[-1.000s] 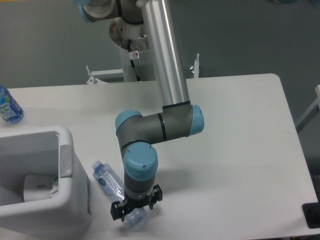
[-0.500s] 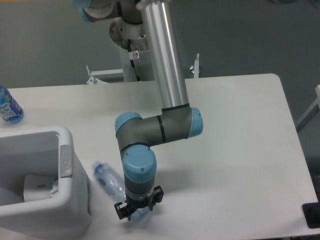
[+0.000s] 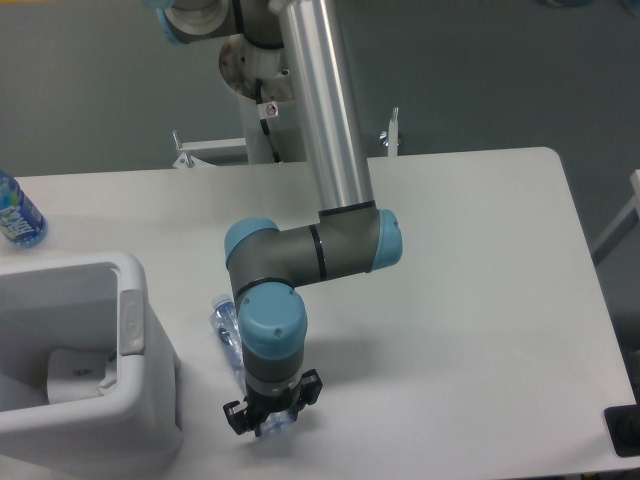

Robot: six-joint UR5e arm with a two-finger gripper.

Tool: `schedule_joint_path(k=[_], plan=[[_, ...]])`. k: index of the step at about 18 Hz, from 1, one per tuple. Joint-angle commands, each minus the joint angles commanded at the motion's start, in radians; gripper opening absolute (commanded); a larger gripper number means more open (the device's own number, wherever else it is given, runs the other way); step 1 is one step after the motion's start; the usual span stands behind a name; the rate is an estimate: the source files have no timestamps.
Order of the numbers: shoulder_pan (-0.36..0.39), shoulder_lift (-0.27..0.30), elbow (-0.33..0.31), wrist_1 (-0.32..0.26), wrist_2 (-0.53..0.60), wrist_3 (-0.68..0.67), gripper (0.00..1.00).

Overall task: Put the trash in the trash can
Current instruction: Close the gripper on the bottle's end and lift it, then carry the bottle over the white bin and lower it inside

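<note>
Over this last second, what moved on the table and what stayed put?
The clear bottle swung its cap end up and rightward, from slanting toward the bin to nearly under the wrist, with the gripper at its lower end. The arm shifted slightly left. The white bin, the paper wad inside it and the blue bottle stayed put.

Clear glossy plastic bottle (image 3: 228,330); matt white bin (image 3: 140,400).

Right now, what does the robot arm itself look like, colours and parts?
The arm has a shiny silver tube link, grey joint housings with light blue round caps, and a thin black ring seam. A small black gripper with short black fingers ends it.
</note>
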Motion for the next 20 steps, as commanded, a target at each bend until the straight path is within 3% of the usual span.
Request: schedule_joint_path(k=[2,4,9,14,20], plan=[[0.054,0.075,0.032,0.008,-0.009,-0.002,0.49],[0.095,0.135,0.102,0.009,-0.056,-0.005,0.49],[0.152,0.198,0.259,0.09,-0.176,-0.005,0.49],[0.109,0.266,0.275,0.181,-0.198,-0.003,0.49],[-0.032,0.295,0.269,0.204,-0.198,0.005,0.49]])
